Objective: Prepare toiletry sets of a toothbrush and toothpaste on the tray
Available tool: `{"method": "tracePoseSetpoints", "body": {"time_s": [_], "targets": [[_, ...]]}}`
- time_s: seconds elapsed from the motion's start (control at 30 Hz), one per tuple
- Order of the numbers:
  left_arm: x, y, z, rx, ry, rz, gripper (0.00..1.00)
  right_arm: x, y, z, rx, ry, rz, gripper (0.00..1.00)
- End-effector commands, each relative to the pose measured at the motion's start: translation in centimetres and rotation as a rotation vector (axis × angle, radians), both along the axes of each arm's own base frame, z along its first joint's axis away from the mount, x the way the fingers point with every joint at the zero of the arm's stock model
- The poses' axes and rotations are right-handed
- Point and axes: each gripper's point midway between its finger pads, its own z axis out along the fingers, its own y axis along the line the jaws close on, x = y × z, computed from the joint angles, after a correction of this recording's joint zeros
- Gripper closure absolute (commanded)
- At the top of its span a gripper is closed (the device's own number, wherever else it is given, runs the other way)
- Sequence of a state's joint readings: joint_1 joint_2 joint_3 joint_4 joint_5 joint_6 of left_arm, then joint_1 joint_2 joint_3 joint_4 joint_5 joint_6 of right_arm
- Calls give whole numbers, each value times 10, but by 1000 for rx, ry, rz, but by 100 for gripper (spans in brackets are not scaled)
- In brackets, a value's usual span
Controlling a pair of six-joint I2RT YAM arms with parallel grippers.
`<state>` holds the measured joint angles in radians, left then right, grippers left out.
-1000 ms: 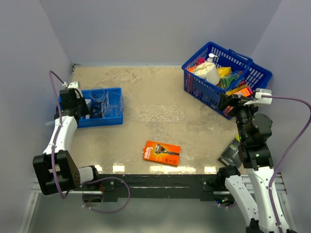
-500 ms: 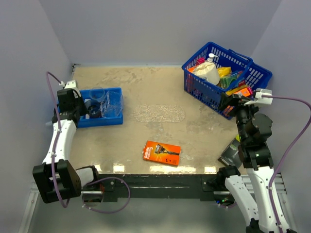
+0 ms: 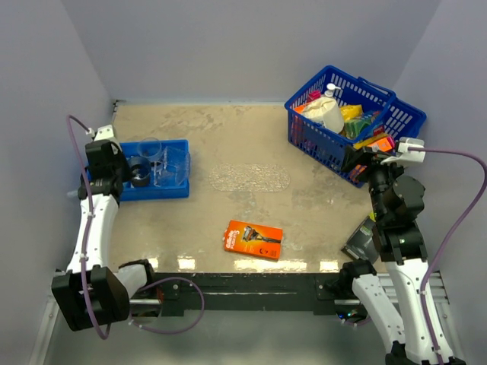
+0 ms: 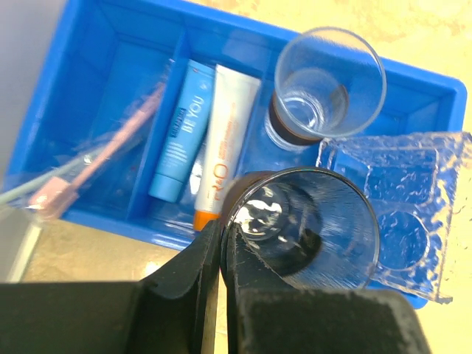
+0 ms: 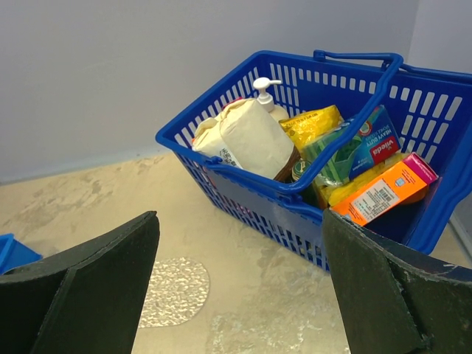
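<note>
Checking in from the remote desk. The left gripper (image 4: 223, 243) is squeezed right down on the rim of a dark cup (image 4: 310, 232), gripping it on the cup's 9 o'clock side in the wrist view. It holds the cup mouth-up over the blue bin (image 4: 66, 88). From the top camera the bin sits at about 9 o'clock on the table (image 3: 228, 144).

The toothpaste (image 4: 182, 140) is in the bin's middle compartment. It's two tubes lying side by side, one blue and one white with an orange end. A pink toothbrush (image 4: 110, 151) lies slanted in the compartment at 9 o'clock from them. A second cup (image 4: 328, 81) stands at 12 o'clock from the held one.

The clear tray (image 4: 405, 214) lies across the bin's 3 o'clock end. The held cup overlaps it in the view, and I can't tell whether they touch.

The right gripper (image 5: 240, 287) is spread wide with nothing in it. It faces the plastic basket (image 5: 221, 166), which is at 2 o'clock on the table. An orange razor pack (image 3: 253, 239) lies flat at 6 o'clock.
</note>
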<state>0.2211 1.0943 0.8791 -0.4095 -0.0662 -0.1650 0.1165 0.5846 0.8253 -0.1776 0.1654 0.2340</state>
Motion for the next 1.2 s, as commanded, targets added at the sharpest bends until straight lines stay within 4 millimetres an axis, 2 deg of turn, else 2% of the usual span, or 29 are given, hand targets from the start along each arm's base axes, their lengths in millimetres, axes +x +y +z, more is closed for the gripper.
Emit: {"method": "tracePoseSetpoints", "body": {"time_s": [0.0, 0.23, 0.4, 0.6, 0.67, 0.7, 0.9, 1.1, 1.17], "targets": [[8, 21, 66, 86, -183, 81, 100, -2, -3, 14, -4, -24, -13, 6], [9, 15, 75, 71, -203, 59, 100, -4, -3, 15, -4, -22, -11, 6], [7, 7, 91, 51, -248, 35, 100, -4, -2, 17, -4, -21, -8, 6], [7, -9, 130, 38, -316, -30, 100, -4, 3, 19, -11, -6, 22, 7], [6, -16, 137, 32, -324, -55, 100, -2, 10, 18, -11, 2, 61, 9], [6, -20, 147, 31, -342, -68, 100, -2, 12, 19, -12, 3, 73, 10], [12, -56, 175, 9, -379, -189, 100, 9, 44, 17, 1, 24, 247, 14], [27, -106, 174, -42, -373, -324, 100, 19, 68, 13, 55, 50, 354, 14], [33, -130, 172, -65, -373, -377, 100, 21, 74, 13, 69, 51, 374, 15]]}}
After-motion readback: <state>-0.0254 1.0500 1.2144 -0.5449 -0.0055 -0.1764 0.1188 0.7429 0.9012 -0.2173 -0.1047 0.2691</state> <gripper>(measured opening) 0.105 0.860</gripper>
